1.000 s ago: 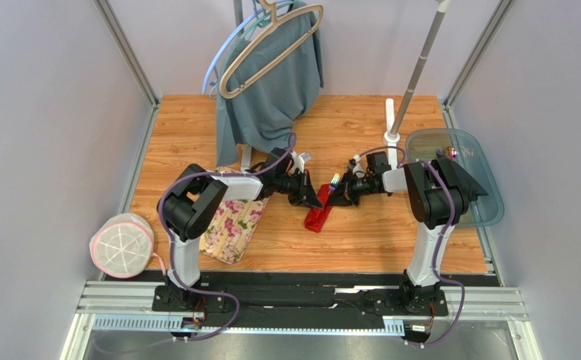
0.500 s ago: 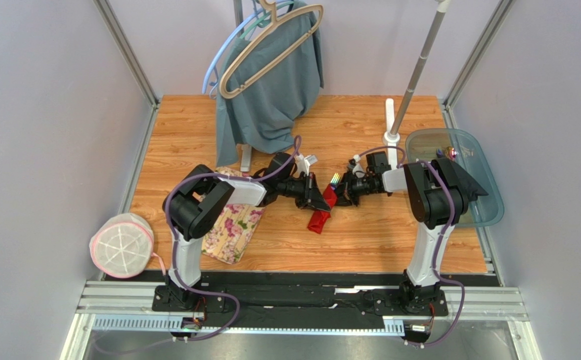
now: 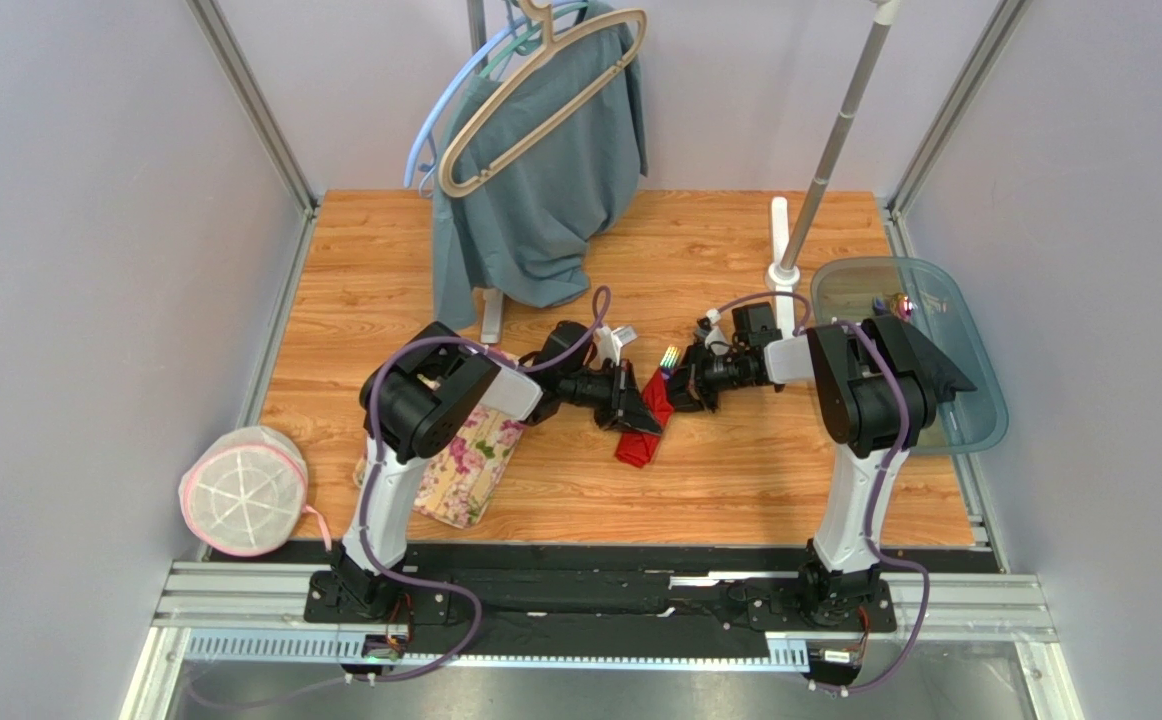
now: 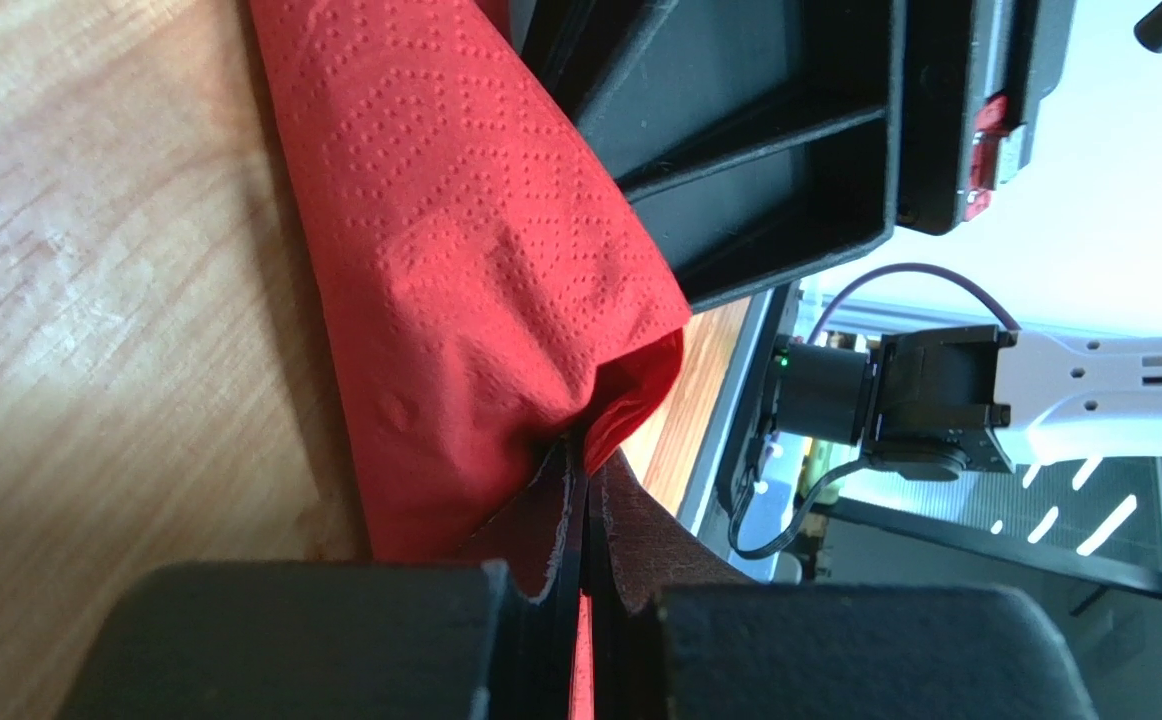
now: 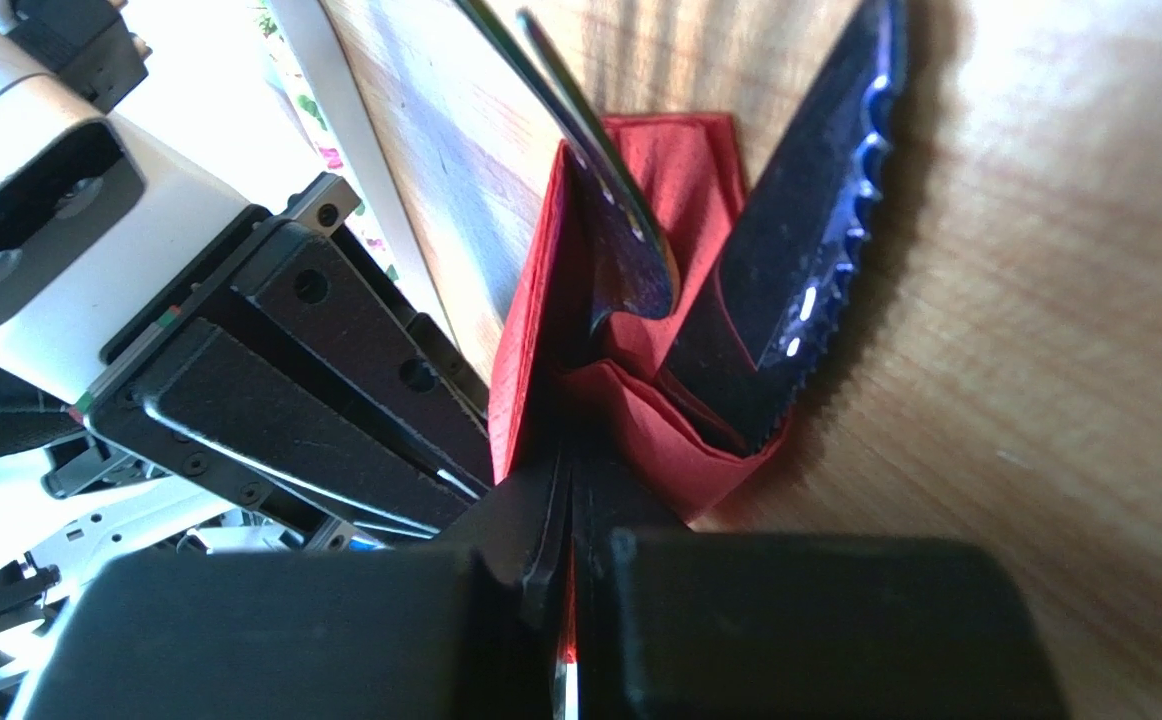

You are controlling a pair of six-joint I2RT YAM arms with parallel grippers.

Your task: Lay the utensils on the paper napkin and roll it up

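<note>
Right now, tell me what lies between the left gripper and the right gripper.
The paper napkin, folded around the utensils. The top view shows it bridging the left gripper and right gripper; both wrist views show each shut on it.

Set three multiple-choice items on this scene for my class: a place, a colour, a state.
1. The floral cloth lies: A) left of the napkin B) on the napkin C) right of it.
2. The napkin is: A) blue B) red C) yellow.
3. The left tool is: A) wide open B) clear of the napkin C) shut on the napkin.
A: the top view shows it on the left side. B: red in every view. C: its wrist view shows it pinching the paper.
</note>
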